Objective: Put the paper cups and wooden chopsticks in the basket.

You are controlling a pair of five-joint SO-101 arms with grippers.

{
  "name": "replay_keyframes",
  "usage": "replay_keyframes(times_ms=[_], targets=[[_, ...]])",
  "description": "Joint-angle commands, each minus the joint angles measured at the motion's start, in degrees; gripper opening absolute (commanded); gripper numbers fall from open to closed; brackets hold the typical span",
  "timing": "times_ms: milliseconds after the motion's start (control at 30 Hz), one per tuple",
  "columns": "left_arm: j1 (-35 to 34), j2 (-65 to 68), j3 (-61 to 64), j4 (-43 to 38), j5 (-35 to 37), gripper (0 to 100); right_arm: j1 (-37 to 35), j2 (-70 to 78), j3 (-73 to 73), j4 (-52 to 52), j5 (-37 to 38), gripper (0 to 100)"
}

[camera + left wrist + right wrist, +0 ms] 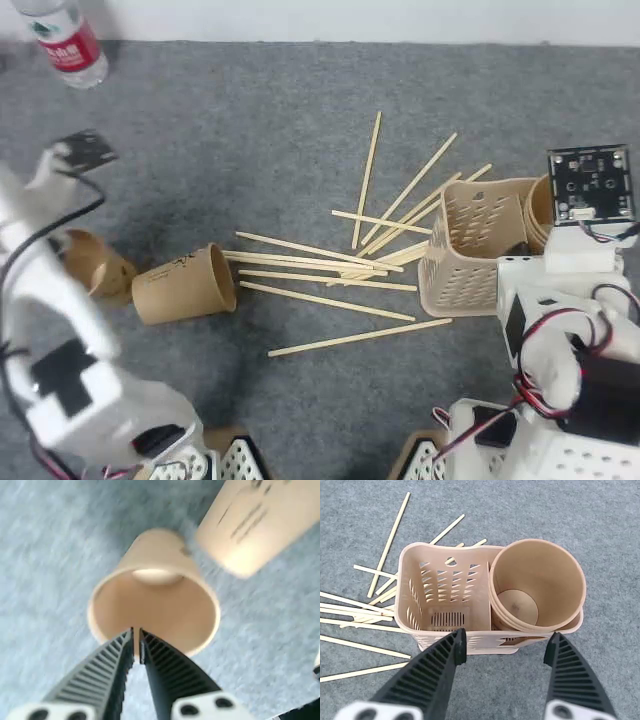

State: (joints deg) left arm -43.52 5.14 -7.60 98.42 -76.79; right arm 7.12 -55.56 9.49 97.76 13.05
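Note:
A brown paper cup lies on its side with its mouth towards my left gripper, whose fingers are shut at the cup's rim with nothing seen between them. A second, printed paper cup lies right beside it. From above, these are the small cup by the left arm and the larger cup. Several wooden chopsticks are scattered on the grey carpet. My right gripper hangs open above the beige basket, which holds stacked cups in one compartment.
A plastic water bottle stands at the far left corner. Chopsticks lie against the basket on its side towards the loose cups. Bare carpet stretches across the far part of the table.

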Motion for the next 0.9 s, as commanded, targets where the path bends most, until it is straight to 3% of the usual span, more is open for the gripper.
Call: replay_keyframes(times_ms=[0, 133, 233, 333, 567, 767, 867], targets=[[-3.3, -7.9, 0.0, 1.3, -1.1, 2, -0.5, 0.3, -0.4, -0.7, -0.6, 25.2], [-3.5, -10.0, 0.3, -4.6, 14.2, 17, -0.5, 0.3, -0.3, -0.5, -0.6, 25.2], [-3.5, -10.0, 1.2, -8.3, 17.6, 27, -0.5, 0.3, -0.3, -0.4, -0.5, 25.2], [-2.9, -9.0, 5.8, -10.7, 17.4, 27, -0.5, 0.3, -0.3, -0.2, -0.5, 25.2], [-4.3, -3.7, 12.4, -26.5, 17.8, 27, -0.5, 0.3, -0.3, 1.1, -0.4, 25.2], [-4.1, 2.4, 13.1, -25.6, 17.8, 26, -0.5, 0.3, -0.3, 0.7, -0.5, 25.2], [-4.0, 4.2, 12.9, -24.4, 17.6, 17, -0.5, 0.3, -0.3, 0.8, -0.5, 25.2]])
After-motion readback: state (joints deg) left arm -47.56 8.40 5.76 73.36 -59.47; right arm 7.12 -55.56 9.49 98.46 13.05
